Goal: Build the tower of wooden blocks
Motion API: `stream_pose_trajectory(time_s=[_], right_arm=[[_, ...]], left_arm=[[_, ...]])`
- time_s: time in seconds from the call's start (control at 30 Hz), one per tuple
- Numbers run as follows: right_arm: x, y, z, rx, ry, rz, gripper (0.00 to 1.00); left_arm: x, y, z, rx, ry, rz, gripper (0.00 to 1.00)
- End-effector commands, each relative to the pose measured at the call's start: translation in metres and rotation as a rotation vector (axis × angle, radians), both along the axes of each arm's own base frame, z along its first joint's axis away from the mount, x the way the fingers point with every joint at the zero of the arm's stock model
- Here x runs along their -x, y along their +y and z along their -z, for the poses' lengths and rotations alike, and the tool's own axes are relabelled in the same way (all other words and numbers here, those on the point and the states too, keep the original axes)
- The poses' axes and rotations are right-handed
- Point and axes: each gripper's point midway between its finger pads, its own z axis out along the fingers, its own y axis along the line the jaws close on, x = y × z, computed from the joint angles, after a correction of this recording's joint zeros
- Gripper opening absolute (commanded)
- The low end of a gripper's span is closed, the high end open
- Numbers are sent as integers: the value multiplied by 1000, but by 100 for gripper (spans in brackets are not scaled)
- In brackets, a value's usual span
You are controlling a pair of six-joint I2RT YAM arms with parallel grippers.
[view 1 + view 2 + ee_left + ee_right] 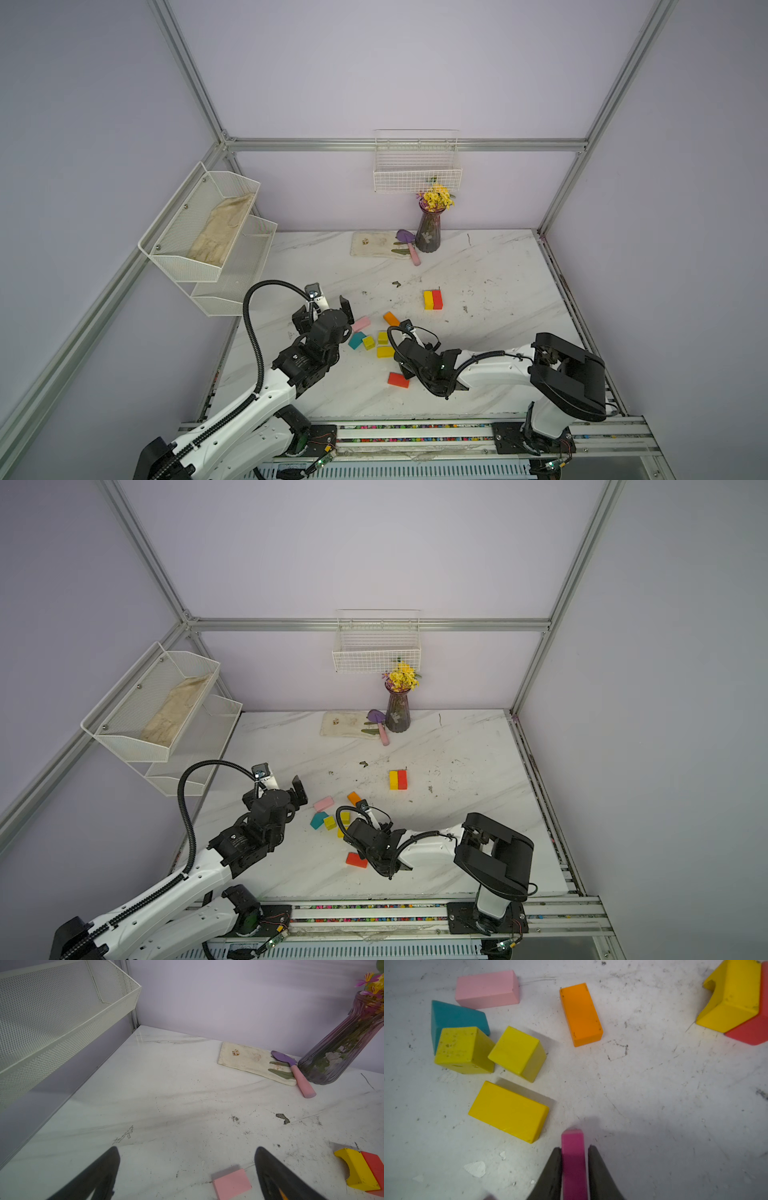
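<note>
The right claw point(574, 1149) was clamped on the magenta block point(573, 1138), with one finger against each long side. The block's long axis ran parallel to the fingers and projected beyond their tips. Whether the block rested on the counter point(654, 1095) could not be determined.

The yellow-and-red pair point(429, 300), judged to be the tower base, stood ahead of the tips and off to one side. In both top views the right claw lay on the robot side of the pair, well apart from it. The orange block point(581, 1014) lay left of the pair, and the yellow blocks point(508, 1111) lay farther left.

The left claw point(187, 1150) stood apart and empty, just beside the pink block point(231, 1183) and farther from the pair. The right arm was therefore judged the nearer. The coming move would call for a forward carry towards the pair.
</note>
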Motion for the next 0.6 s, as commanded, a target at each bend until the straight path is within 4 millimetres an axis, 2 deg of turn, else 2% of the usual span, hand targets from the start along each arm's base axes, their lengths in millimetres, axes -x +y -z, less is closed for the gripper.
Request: stream_pose_trajectory(time_s=[0.0, 0.13, 0.33, 0.57], right_arm=[[-3, -2, -3, -9, -40, 17, 19], [-6, 2, -13, -64, -52, 35, 13], [-9, -1, -26, -196, -31, 58, 12], [-17, -9, -10, -287, 66, 61, 11]], left_arm=[[-10, -8, -47, 77, -83, 5, 100], [-12, -6, -44, 47, -66, -17, 100], [-16, -9, -45, 25, -46, -4, 100], [-16, -9, -45, 28, -46, -7, 100]])
